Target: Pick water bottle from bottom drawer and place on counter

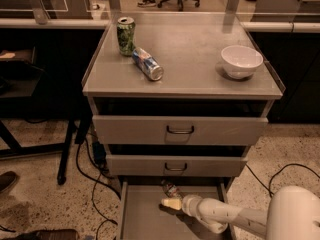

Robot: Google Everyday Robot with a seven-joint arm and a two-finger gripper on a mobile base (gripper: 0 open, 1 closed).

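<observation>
The water bottle [170, 188] is a small clear shape at the back of the open bottom drawer [142, 219], just under the front of the middle drawer. It lies on its side. My gripper [171, 204] reaches into the drawer from the right on a white arm. Its pale tip is just in front of the bottle, close to it or touching it. The counter [195, 44] is the flat grey top of the cabinet.
On the counter, a green can [126, 35] stands at the back left, a blue-and-silver can [148, 64] lies beside it, and a white bowl [241, 61] sits at the right. The two upper drawers [180, 130] are slightly open. Cables lie on the floor [95, 184].
</observation>
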